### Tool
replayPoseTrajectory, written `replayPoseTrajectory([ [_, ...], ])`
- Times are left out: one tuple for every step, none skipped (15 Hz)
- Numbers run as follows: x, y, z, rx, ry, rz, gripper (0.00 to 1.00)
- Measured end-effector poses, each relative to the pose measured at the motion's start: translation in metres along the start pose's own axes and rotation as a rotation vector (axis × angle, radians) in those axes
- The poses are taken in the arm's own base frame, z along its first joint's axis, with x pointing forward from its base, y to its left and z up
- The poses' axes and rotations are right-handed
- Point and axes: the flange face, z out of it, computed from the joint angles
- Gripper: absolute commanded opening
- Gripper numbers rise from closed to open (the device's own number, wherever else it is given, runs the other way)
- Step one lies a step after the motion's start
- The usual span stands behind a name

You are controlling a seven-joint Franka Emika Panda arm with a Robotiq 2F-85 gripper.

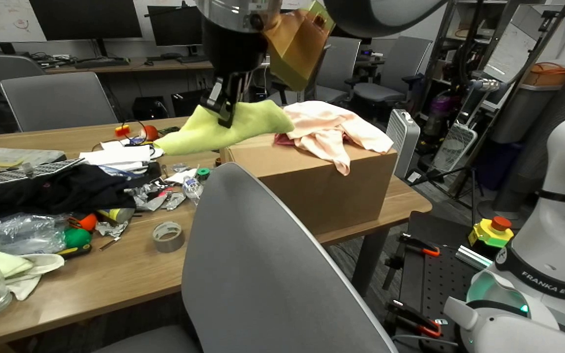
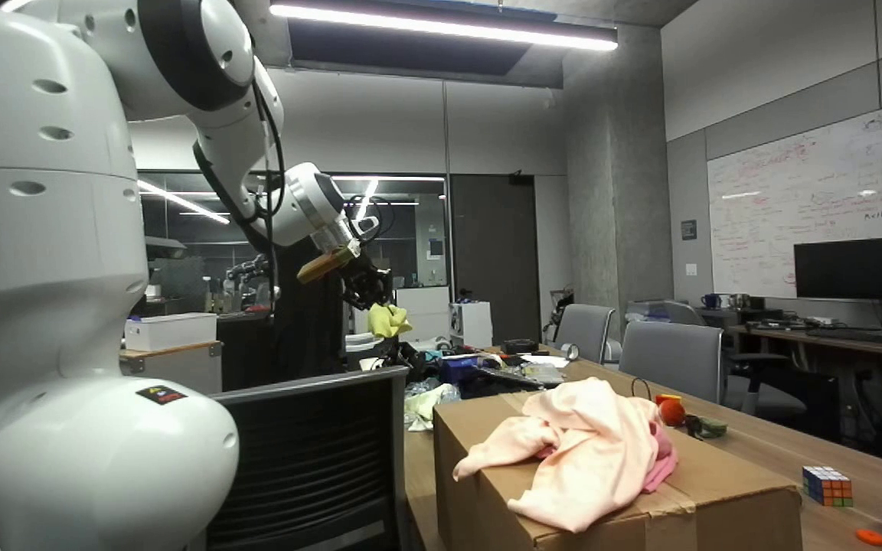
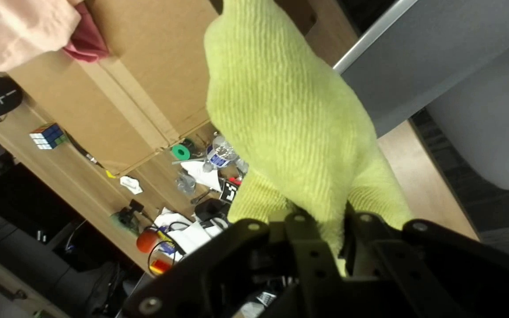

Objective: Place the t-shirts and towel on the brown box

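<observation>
Clamped in black end effector (image 3: 330, 223): yellow-green ribbed cloth (image 3: 290, 115), aloft. Heaped atop large rectangular brown cardboard box (image 1: 331, 201), on wooden table (image 1: 135, 274): pale pink cloth (image 2: 594, 428) over darker pink cloth (image 2: 661, 467).

1. Your robot arm (image 2: 43, 252) is glossy white with grey oval recesses (image 2: 28, 188).
2. Its black band (image 1: 550, 283) reads "FRANKA EMIKA".
3. Black cables (image 2: 281, 168) run along it.
4. Your gripper (image 3: 330, 221) is black, with silvery screws (image 3: 150, 305).

Box (image 1: 331, 203) stands on table (image 1: 140, 269); cloth (image 1: 329, 122) lies on box top. In an exterior view: chair (image 1: 263, 269) before box; tape roll (image 1: 169, 247), bottle (image 1: 192, 187) and papers (image 1: 118, 156) to the left of box
</observation>
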Motion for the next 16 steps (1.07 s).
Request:
replayPoseTrajectory([
  [0.002,0.004,-0.005,-0.011,0.013,0.012,0.04],
  [0.003,0.007,-0.007,-0.023,0.023,0.023,0.04],
  [0.005,0.012,-0.008,-0.034,0.028,0.035,0.04],
  [0.006,0.017,-0.007,-0.045,0.03,0.051,0.04],
  [0.008,0.025,-0.004,-0.059,0.03,0.072,0.04],
  [0.01,0.035,-0.001,-0.072,0.026,0.099,0.04],
  [0.012,0.047,0.003,-0.086,0.021,0.132,0.04],
  [0.014,0.063,0.007,-0.101,0.017,0.172,0.04],
  [0.016,0.078,0.011,-0.116,0.014,0.208,0.04],
  [0.018,0.093,0.015,-0.138,0.015,0.244,0.04],
  [0.018,0.108,0.019,-0.163,0.016,0.281,0.04],
  [0.018,0.122,0.024,-0.19,0.018,0.316,0.04],
  [0.017,0.135,0.029,-0.213,0.017,0.35,0.04],
  [0.016,0.148,0.033,-0.238,0.015,0.386,0.04],
  [0.014,0.161,0.037,-0.258,0.009,0.42,0.04],
  [0.012,0.173,0.041,-0.275,0.003,0.454,0.04],
])
